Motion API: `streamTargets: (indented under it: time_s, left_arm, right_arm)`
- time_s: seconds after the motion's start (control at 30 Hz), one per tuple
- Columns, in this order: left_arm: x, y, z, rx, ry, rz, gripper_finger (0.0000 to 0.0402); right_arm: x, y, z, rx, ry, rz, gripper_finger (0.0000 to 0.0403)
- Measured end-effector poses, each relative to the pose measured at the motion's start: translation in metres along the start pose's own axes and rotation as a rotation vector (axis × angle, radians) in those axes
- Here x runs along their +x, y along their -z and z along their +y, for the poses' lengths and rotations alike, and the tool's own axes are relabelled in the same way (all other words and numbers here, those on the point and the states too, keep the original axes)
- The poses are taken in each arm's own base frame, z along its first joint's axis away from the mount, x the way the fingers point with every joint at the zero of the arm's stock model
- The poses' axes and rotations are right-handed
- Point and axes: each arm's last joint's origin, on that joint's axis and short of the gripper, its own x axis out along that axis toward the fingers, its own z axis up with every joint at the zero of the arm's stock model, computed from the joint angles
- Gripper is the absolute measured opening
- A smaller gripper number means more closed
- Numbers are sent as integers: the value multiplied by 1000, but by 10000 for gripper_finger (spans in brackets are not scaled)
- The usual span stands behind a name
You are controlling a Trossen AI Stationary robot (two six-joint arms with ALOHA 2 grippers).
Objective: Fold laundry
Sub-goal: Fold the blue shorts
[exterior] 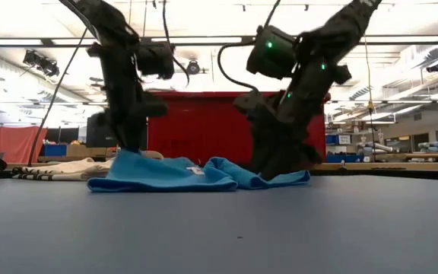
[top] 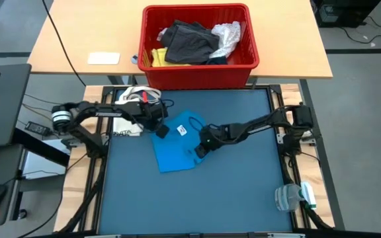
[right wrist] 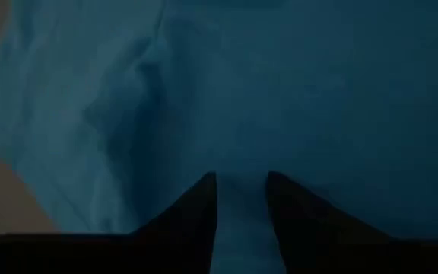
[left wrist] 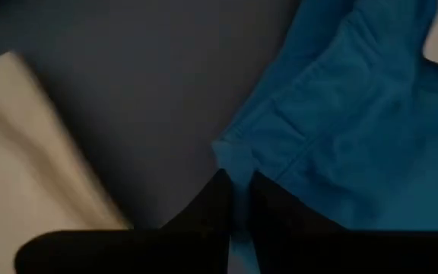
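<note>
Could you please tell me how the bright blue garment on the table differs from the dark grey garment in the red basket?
The bright blue garment lies spread on the table, both grippers at it; the dark grey garment sits bunched in the red basket, untouched. The blue one shows a white tag, the grey none. Both are soft cloth.

From where I stand, the red plastic basket (top: 250,63) shows most of its crumpled dark grey garment (top: 189,41); the yellow cloth (top: 159,57) beneath barely peeks out.

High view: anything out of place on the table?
Yes. A clear plastic item lies in the near right corner of the mat, and a cream bag sits at its far left edge. Neither is laundry. The blue garment is rumpled mid-fold, as expected.
</note>
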Motion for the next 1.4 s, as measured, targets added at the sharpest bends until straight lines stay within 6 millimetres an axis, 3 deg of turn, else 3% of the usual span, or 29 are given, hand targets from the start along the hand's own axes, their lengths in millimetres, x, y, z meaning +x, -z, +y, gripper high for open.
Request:
streamTargets:
  time_s: [0.1,0.3,0.47,0.6,0.77,0.97,1.1,1.23,1.4]
  left_arm:
    - [-18,14,-6,-30,21,7,43]
    - [-34,48,-41,-39,83,8,43]
    - [-19,59,-72,-67,73,-131,43]
    - [1,56,-84,-82,71,-163,43]
    - [9,58,-82,-93,26,-135,43]
    - [10,48,-72,-68,-18,-146,43]
    - [13,41,-63,-61,-36,-114,44]
    - [13,40,-56,-32,-16,-13,61]
    - [-1,46,-50,140,-13,31,102]
  right_arm:
    - [-7,20,2,-92,86,102,118]
    - [-52,46,-8,-251,344,160,117]
    - [-75,37,9,-236,177,19,118]
    - [-82,34,43,-202,-111,-137,118]
    - [-58,46,80,-142,-336,-286,112]
    - [3,57,82,-92,-189,-328,99]
    - [36,58,81,-81,-168,-230,88]
    - [35,68,89,-99,-202,-70,80]
    - [-5,100,86,-195,-37,84,77]
